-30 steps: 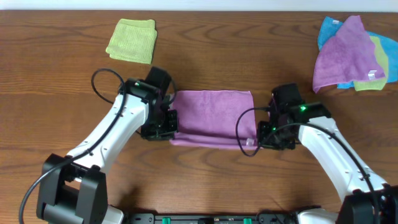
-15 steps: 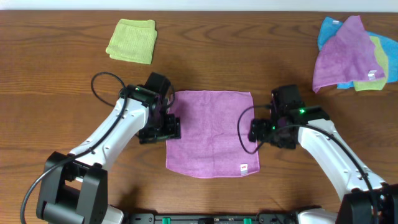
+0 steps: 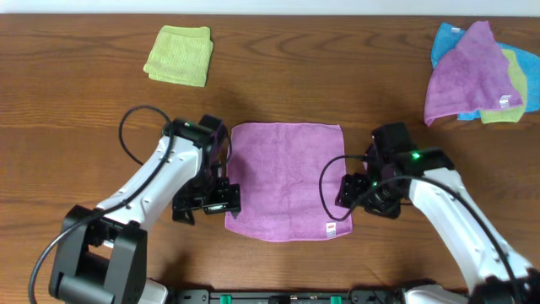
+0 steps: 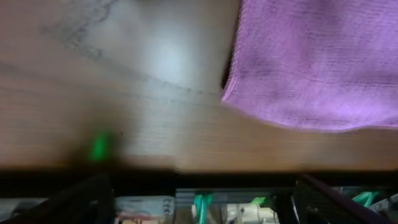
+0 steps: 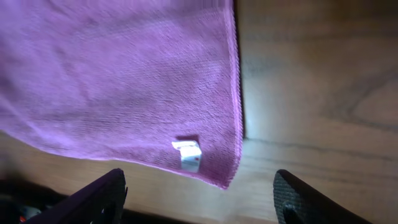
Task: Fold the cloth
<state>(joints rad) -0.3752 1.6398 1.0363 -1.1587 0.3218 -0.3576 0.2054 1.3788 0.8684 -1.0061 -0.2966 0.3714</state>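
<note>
A purple cloth (image 3: 287, 177) lies spread flat on the wooden table, with a small white tag (image 3: 331, 226) at its near right corner. My left gripper (image 3: 207, 205) is open beside the near left corner and holds nothing. In the left wrist view the cloth's corner (image 4: 311, 68) lies ahead and to the right of the left gripper (image 4: 202, 208), apart from it. My right gripper (image 3: 361, 196) is open beside the near right corner. In the right wrist view the right gripper (image 5: 202, 199) has its fingers (image 5: 102, 196) wide apart, with the tagged corner (image 5: 186, 154) just ahead of them.
A folded green cloth (image 3: 179, 55) lies at the far left. A pile of purple, blue and green cloths (image 3: 472, 72) sits at the far right. The table's near edge runs just behind both grippers.
The cloth, doubled over a second ago with both grippers shut on it, now lies spread open. Both grippers have let go, opened and moved toward the near corners.
</note>
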